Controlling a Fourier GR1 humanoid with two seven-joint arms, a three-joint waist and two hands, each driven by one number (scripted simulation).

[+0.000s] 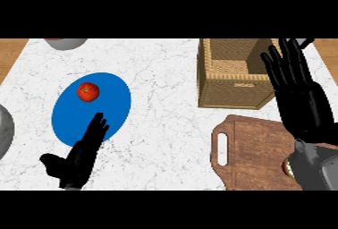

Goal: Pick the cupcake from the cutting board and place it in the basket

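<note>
Nearest the camera, at the lower right, the grey forearm of the right arm [315, 167] is seen crossing the brown cutting board [254, 152], which has a handle slot at its left end. Just beside the forearm's edge a small round yellowish shape [288, 167] is glimpsed on the board; it may be the cupcake, but most of it is hidden. The right hand [300, 96] is held above the board's far end and the wicker basket [234, 76], its fingers straight and slightly apart, clamped on nothing. The basket is placed just beyond the board on the white marble counter [165, 120]. At the lower left the left hand [79, 159] is shown with fingers straight and together, thumb out, its fingertips overlapping the near edge of a blue plate [109, 116]. A red tomato [88, 91] is seen on that plate. Grey bowls are cut off at the top edge [66, 43] and the left edge [5, 132].
</note>
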